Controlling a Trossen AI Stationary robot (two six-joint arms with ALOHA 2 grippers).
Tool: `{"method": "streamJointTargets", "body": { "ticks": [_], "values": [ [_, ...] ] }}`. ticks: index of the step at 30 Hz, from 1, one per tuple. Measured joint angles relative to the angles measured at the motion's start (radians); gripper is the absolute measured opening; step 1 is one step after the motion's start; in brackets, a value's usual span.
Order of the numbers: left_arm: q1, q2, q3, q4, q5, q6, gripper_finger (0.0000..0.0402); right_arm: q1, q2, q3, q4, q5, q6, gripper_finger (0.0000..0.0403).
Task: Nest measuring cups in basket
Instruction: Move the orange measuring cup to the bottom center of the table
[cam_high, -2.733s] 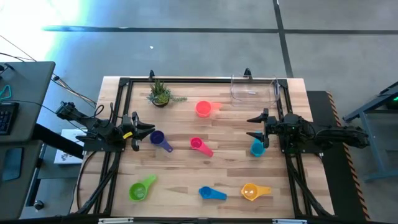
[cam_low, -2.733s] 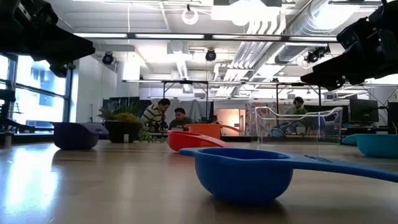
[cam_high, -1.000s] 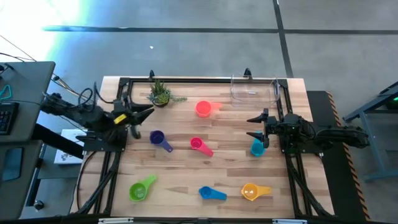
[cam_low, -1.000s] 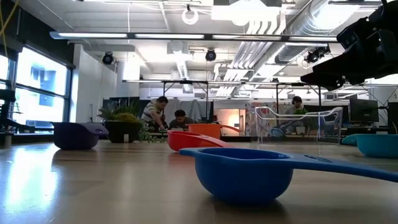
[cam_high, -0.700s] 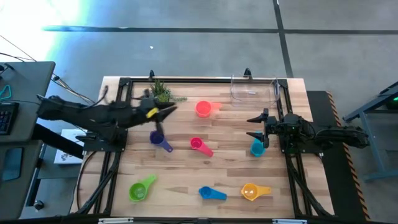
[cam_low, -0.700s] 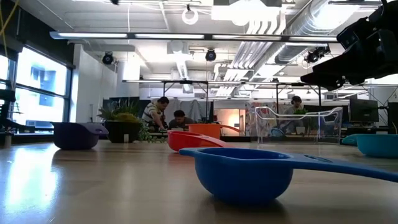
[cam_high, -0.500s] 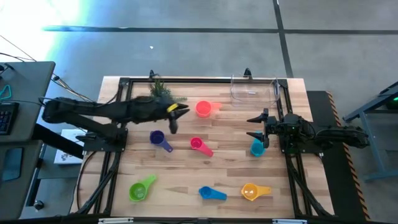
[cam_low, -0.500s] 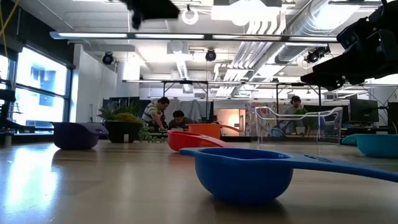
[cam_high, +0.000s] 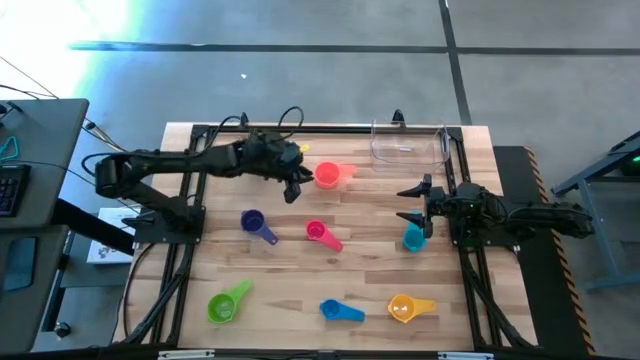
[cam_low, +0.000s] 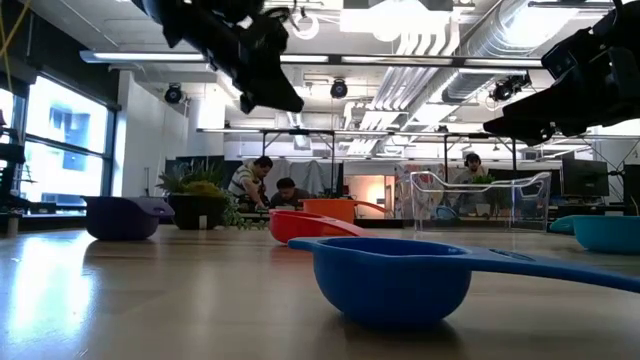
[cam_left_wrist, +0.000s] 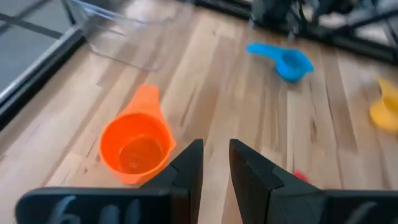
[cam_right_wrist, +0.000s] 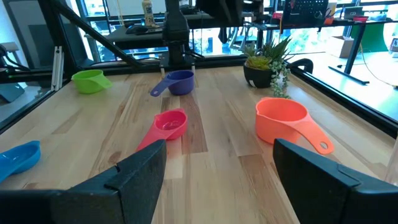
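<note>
Left claw over the table's back half

The left gripper (cam_high: 293, 184) is hanging just beside a measuring cup (cam_high: 327, 175), with the basket (cam_high: 408, 146) lying beyond that cup and the plant (cam_right_wrist: 266, 64) sitting behind the arm.

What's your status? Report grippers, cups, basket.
Left gripper empty, narrow gap, above table beside coral-orange plastic measuring cup. Right gripper open, idle above teal plastic measuring cup. Clear plastic basket empty. Nothing obstructing.

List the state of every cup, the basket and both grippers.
Coral cup: upright, on table.
Purple cup: on table.
Magenta cup: on table.
Teal cup: on table.
Green cup: on table.
Blue cup: on table.
Yellow cup: on table.
Basket: empty.
Left gripper: slightly open, empty.
Right gripper: open, empty.
</note>
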Motion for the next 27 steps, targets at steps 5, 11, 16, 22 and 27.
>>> {"method": "streamJointTargets", "body": {
  "ticks": [5, 11, 16, 22, 27],
  "values": [
    [0.061, 0.083, 0.096, -0.111, 0.108, 0.214, 0.0070, 0.000, 0.000, 0.000, 0.000, 0.000, 0.000, 0.0286],
    [0.078, 0.168, 0.160, -0.140, 0.118, 0.409, 0.0070, 0.000, 0.000, 0.000, 0.000, 0.000, 0.000, 0.0286],
    [0.080, 0.236, 0.184, -0.142, 0.097, 0.488, 0.0070, 0.000, 0.000, 0.000, 0.000, 0.000, 0.000, 0.0286],
    [0.085, 0.306, 0.205, -0.124, 0.074, 0.516, 0.0070, 0.000, 0.000, 0.000, 0.000, 0.000, 0.000, 0.0286],
    [0.089, 0.348, 0.207, -0.081, 0.061, 0.505, 0.0070, 0.000, 0.000, 0.000, 0.000, 0.000, 0.000, 0.0286]
  ]
}}
